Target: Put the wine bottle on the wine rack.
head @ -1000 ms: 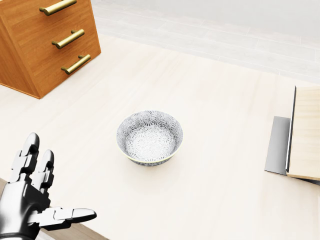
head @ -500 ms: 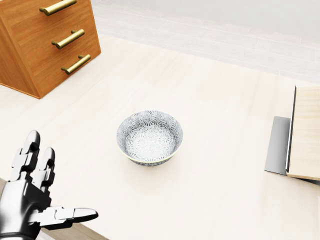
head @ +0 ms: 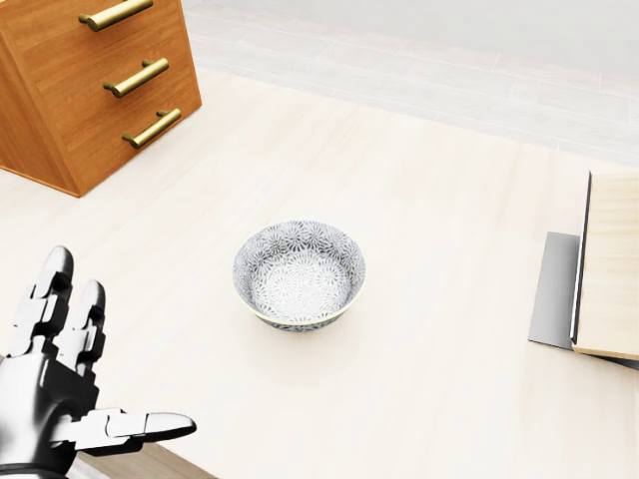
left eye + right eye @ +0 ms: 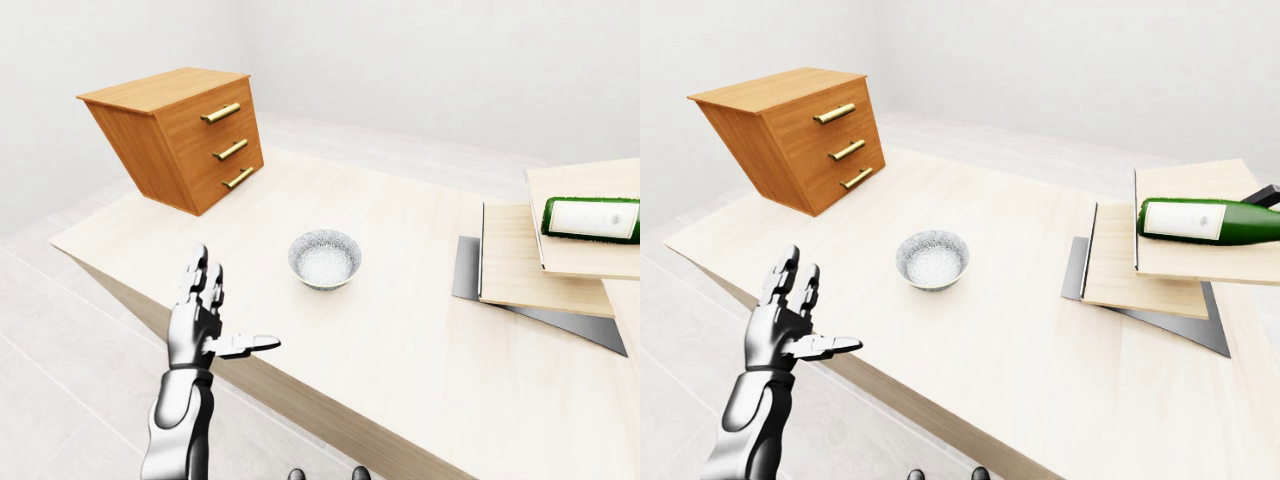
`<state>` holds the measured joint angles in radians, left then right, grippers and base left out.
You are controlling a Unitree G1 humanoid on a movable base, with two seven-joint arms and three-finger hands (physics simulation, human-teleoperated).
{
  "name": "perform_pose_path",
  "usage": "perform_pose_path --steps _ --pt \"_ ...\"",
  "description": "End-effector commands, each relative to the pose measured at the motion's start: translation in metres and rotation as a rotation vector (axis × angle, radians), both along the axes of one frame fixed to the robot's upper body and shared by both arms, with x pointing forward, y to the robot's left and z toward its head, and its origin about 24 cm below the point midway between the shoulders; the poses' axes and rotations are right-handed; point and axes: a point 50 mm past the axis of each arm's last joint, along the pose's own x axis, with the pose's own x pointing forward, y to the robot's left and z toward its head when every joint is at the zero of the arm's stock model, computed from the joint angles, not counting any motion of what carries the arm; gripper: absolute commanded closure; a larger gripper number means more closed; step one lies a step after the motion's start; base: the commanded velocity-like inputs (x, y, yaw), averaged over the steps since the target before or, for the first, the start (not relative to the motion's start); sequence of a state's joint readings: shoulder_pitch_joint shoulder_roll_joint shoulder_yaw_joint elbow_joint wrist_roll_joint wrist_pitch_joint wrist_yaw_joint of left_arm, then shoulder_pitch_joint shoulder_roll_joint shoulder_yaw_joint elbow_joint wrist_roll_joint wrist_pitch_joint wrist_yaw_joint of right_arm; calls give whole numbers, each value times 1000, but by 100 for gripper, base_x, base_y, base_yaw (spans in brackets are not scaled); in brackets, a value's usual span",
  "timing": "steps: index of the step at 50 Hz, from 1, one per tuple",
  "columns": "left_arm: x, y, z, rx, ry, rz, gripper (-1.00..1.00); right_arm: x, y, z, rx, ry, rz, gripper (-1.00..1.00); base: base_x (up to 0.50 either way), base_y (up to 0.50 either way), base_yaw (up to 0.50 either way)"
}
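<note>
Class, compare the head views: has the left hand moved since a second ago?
Yes. The left hand has moved slightly toward the view's top left, away from the unmoved bowl.

The wine bottle [image 4: 1210,221] is dark green glass with a white label across its body. It lies flat on its side on the top board of the wine rack [image 4: 1145,275], a stepped stack of pale wooden boards over a grey metal base. Seen from my right eye, the bottle's length runs left to right along the rack's upper tier.
</note>
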<state>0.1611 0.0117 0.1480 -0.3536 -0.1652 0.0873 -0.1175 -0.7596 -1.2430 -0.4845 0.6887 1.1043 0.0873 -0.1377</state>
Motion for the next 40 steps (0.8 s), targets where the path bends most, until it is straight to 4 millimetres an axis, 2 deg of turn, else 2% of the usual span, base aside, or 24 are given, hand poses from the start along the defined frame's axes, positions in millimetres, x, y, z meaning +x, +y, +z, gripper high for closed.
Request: perform_pose_path --steps 1,20,28,35,37,39,40 --pt "-2 0 6 3 -24 0 -100 -1 25 28 -55 -105 48 -100 0 0 0" --pt "-8 -2 26 16 -109 -2 -100 -6 65 52 -103 -230 157 -100 0 0 0" --pt "-9 0 25 17 -106 -1 -100 -12 88 46 -107 -274 232 -100 0 0 0" --pt "-12 1 35 21 -151 3 -100 -24 109 45 -115 -309 285 -100 0 0 0" --pt "-14 1 37 22 -158 2 -100 -27 117 44 -170 -293 273 -100 0 0 0" --pt "-15 1 38 23 -165 3 -100 -31 119 41 -124 -316 302 -100 0 0 0" --pt "-15 1 39 24 -168 3 -100 -33 125 42 -169 -305 286 -100 0 0 0"
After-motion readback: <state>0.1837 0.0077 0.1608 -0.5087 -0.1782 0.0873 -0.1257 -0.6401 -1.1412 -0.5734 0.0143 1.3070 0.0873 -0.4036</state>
